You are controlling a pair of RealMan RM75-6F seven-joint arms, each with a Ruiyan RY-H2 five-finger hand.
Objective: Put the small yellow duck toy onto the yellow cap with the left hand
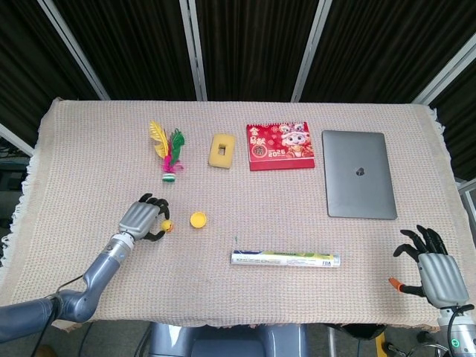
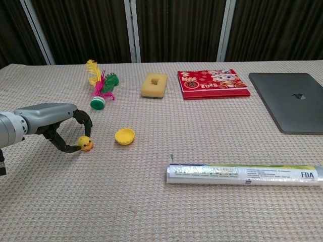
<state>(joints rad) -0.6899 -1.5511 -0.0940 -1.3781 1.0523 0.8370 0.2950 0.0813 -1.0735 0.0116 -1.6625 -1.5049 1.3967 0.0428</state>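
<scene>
Two robot hands in view; the left robot hand (image 2: 53,123) lies low over the tabletop (image 1: 89,160) near its left front, fingers curled around the small yellow duck toy (image 2: 85,144), with one dark fingertip above the duck and another below it, touching or nearly so; whether the duck is pinched clear of the cloth or sits on it, cannot tell; in the head view the same left robot hand (image 1: 141,219) shows the duck (image 1: 167,223) at its fingertips; the yellow cap (image 2: 124,136) sits open side up just to the right of the duck, apart from it, nothing in it; head view shows the cap (image 1: 198,219) likewise beside the hand; the right robot hand (image 1: 431,264) is at the right front edge of the tabletop, seen in the head view only, fingers spread and holding nothing; farther back, a feather shuttlecock (image 2: 101,88) with yellow, pink and green plumes lies behind the left hand; a yellow sponge (image 2: 154,84) with a hole in the middle lies near the centre back; a red calendar (image 2: 212,82) lies to its right; a closed grey laptop (image 2: 290,101) is at the right; a long roll in printed wrap (image 2: 245,174) lies across the front, well right of the cap; a woven beige cloth covers the whole tabletop.
</scene>
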